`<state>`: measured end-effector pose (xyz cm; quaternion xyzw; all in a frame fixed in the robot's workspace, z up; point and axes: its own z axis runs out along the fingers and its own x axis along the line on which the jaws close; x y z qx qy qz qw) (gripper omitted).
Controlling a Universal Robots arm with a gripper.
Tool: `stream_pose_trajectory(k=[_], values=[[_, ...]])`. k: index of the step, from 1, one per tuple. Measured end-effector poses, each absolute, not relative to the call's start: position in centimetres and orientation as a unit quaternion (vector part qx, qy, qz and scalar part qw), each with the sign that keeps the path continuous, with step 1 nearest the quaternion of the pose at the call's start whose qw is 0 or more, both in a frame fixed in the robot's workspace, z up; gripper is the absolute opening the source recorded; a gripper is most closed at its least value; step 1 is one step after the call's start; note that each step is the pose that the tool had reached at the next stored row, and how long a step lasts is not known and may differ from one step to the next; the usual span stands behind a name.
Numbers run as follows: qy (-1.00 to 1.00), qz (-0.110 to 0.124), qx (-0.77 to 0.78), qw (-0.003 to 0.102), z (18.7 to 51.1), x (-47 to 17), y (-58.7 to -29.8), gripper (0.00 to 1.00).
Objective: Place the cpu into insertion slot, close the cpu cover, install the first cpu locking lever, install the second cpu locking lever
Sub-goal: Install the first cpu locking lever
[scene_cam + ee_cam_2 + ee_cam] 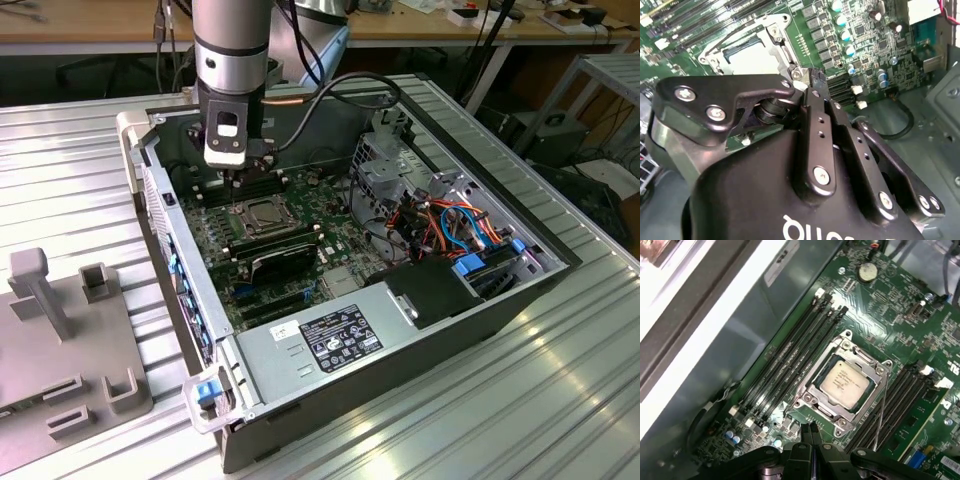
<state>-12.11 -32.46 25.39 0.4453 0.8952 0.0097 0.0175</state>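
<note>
The cpu [845, 381], a flat silver-grey square, lies in the insertion slot [840, 424] on the green board. The cpu cover [821, 371], a silvery frame, lies flat around it. A thin wire locking lever [882, 407] runs along one side of the socket, standing a little off it. My gripper [812, 430] hovers just beside a corner of the socket with its two black fingers pressed together and nothing between them. In the exterior view the gripper [237, 190] hangs straight down over the board's far side, right above the socket [283, 224]. The second wrist view looks past the fingers [816, 107] to the socket.
Long black memory slots [790, 360] flank the socket. A memory module lies nearer the front, then the power supply [330, 335]. Coloured cables [450, 225] and a drive cage fill the exterior view's right. A grey fixture [60, 340] stands outside the case.
</note>
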Motion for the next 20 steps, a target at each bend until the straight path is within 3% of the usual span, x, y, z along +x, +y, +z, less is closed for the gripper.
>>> stream_pose_trajectory(k=[20], values=[[0.939, 0.013, 0.343, 0.015, 24.85, -12.73, -32.45, 0.11]])
